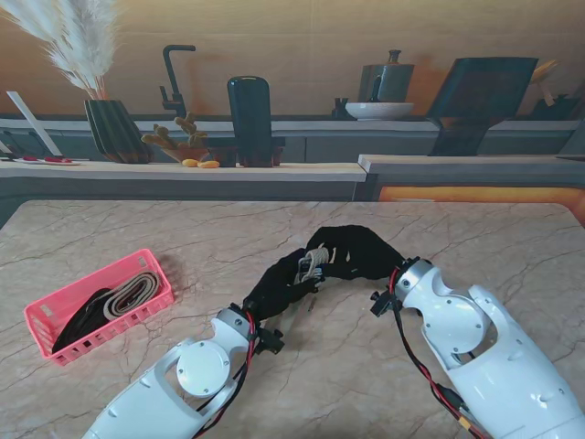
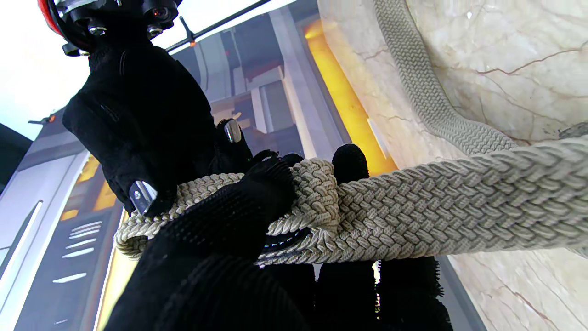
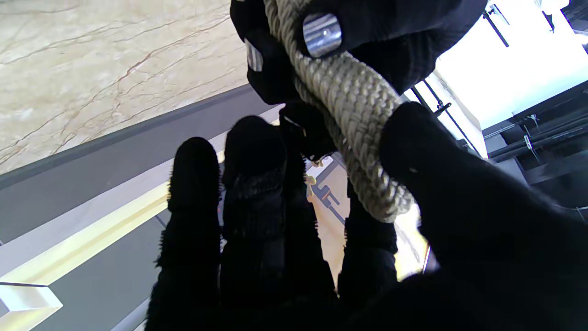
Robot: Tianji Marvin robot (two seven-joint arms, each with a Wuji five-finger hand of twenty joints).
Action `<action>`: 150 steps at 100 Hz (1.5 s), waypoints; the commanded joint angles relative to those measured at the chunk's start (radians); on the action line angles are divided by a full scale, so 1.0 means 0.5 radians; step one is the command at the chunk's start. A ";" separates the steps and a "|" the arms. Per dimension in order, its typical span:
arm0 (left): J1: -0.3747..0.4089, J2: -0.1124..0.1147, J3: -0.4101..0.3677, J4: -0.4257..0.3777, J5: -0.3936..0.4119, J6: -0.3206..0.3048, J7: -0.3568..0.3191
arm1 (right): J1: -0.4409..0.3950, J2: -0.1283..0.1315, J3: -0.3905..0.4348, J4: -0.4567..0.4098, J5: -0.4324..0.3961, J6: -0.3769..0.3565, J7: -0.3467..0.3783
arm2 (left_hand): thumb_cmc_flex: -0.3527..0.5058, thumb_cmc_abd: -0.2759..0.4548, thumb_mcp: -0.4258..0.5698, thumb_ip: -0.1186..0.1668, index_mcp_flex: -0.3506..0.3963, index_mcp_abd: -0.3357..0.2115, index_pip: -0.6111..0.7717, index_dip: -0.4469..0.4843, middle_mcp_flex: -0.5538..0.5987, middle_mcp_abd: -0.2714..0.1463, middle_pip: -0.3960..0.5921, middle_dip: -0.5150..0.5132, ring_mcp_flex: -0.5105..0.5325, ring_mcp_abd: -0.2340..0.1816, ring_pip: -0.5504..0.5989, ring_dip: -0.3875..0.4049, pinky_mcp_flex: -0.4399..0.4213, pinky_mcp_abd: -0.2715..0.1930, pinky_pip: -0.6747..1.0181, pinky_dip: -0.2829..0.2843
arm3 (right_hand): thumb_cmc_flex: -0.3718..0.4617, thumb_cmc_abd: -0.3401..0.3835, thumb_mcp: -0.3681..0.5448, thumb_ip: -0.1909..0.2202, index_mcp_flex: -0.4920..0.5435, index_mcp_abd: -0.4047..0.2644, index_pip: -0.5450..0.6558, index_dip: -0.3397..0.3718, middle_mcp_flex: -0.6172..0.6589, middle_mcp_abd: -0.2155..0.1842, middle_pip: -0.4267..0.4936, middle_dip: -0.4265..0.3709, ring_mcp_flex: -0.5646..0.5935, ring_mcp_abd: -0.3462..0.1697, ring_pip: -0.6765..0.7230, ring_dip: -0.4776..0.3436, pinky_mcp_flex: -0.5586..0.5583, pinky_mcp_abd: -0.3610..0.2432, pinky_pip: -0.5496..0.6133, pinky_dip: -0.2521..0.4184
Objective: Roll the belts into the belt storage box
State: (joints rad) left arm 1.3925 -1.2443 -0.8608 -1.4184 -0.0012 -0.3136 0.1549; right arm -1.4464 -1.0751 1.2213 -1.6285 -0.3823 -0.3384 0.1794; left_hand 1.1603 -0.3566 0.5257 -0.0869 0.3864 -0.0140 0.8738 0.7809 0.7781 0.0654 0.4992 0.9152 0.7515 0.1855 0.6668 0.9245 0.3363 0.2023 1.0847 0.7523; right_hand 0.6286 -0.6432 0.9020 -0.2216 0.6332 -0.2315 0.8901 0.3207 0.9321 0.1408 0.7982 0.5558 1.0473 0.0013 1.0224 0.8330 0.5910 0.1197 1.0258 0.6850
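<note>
Left robot hand (image 1: 281, 283) & right robot hand (image 1: 358, 249) both clamped on braided belt (image 2: 413, 216) w/ fingers curled.

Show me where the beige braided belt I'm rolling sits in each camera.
Stand view: braided belt barely peeks out between both gloved hands, mid-table.
Left wrist view: belt crosses the frame, wrapped by black fingers.
Right wrist view: belt runs between gloved fingers.
Shared landmark: marble table.

Marble table (image 1: 512, 229); beyond it, pampas vase (image 1: 114, 130), black faucet (image 1: 174, 78), white bowl (image 1: 379, 110).
</note>
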 commanded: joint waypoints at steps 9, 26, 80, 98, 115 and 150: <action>0.001 -0.007 0.007 -0.004 -0.037 -0.002 -0.023 | 0.024 -0.008 -0.051 0.031 -0.043 -0.007 -0.002 | 0.261 0.174 0.074 -0.029 -0.007 -0.110 -0.031 -0.025 0.149 -0.109 0.147 0.103 0.055 -0.042 0.112 0.046 -0.022 0.012 0.009 -0.024 | 0.112 0.016 0.017 -0.040 0.236 -0.164 0.217 -0.030 0.228 -0.198 -0.109 -0.102 0.140 -0.003 -0.132 -0.081 0.058 -0.024 0.071 -0.013; -0.003 -0.003 0.006 -0.005 -0.042 -0.008 -0.038 | 0.056 -0.009 -0.079 0.055 -0.106 -0.019 -0.025 | 0.204 0.059 0.077 -0.077 0.035 -0.085 -0.124 -0.089 0.203 -0.091 -0.012 0.186 0.055 -0.022 0.067 0.068 -0.035 0.015 -0.005 -0.026 | 0.130 -0.020 0.071 -0.043 0.403 -0.198 0.298 -0.040 0.420 -0.226 -0.162 -0.168 0.276 0.004 -0.224 -0.149 0.116 -0.023 0.103 -0.029; -0.041 -0.012 0.023 0.029 0.046 0.042 0.004 | 0.054 -0.122 -0.194 0.050 -0.183 0.240 -0.498 | -1.049 -0.160 0.199 0.053 -0.053 0.114 -0.555 -0.342 -0.131 0.015 0.009 -0.504 -0.116 0.013 0.019 -0.243 -0.145 0.059 -0.096 -0.025 | 0.160 -0.003 0.153 -0.048 0.405 0.007 0.347 -0.023 0.593 -0.107 -0.210 -0.362 0.494 0.084 -0.387 -0.314 0.214 0.041 0.248 -0.087; -0.055 -0.013 0.015 0.035 0.016 0.082 -0.015 | 0.053 -0.111 -0.152 -0.009 -0.312 0.177 -0.528 | -0.923 -0.093 0.155 0.079 -0.024 0.108 -0.660 -0.449 -0.105 0.047 -0.157 -0.784 -0.154 -0.011 -0.266 -0.548 -0.172 0.052 -0.257 -0.165 | 0.150 0.011 0.138 -0.052 0.395 -0.042 0.349 -0.024 0.577 -0.146 -0.218 -0.378 0.444 0.084 -0.400 -0.320 0.163 0.033 0.238 -0.108; -0.071 0.014 -0.007 0.033 -0.020 0.079 -0.119 | 0.033 -0.096 -0.086 -0.109 -0.423 0.066 -0.539 | -0.890 -0.149 0.232 0.076 0.059 0.071 -0.721 -0.512 -0.055 0.030 -0.260 -0.926 -0.187 -0.060 -0.480 -0.779 -0.191 0.040 -0.395 -0.292 | 0.145 0.015 0.129 -0.051 0.391 -0.064 0.353 -0.020 0.573 -0.174 -0.224 -0.380 0.400 0.075 -0.404 -0.318 0.123 0.026 0.225 -0.124; -0.091 0.037 -0.014 0.024 -0.020 0.060 -0.192 | 0.003 -0.085 0.002 -0.336 -0.596 -0.107 -0.599 | -0.886 -0.155 0.253 0.063 0.177 0.016 -0.727 -0.521 0.063 -0.025 -0.342 -1.055 -0.206 -0.108 -0.628 -0.925 -0.225 0.068 -0.552 -0.381 | 0.128 0.020 0.134 -0.053 0.379 -0.086 0.360 -0.027 0.575 -0.204 -0.245 -0.379 0.369 0.050 -0.418 -0.325 0.095 0.021 0.186 -0.156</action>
State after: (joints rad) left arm 1.3469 -1.2226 -0.8713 -1.4026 -0.0113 -0.2851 0.0566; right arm -1.4467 -1.1175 1.2183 -1.7595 -0.6756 -0.3789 -0.1163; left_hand 0.7040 -0.4247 0.6447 -0.0788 0.4417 0.0356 0.5219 0.5169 0.7786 0.0915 0.3480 0.4023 0.6608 0.1756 0.3605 0.4780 0.2359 0.2330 0.8196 0.5741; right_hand 0.6492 -0.6872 0.9043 -0.2322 0.7685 -0.1586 0.9405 0.2898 1.1903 0.0625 0.6776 0.3699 1.2401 0.0527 0.8270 0.6799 0.6556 0.1335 1.1174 0.6260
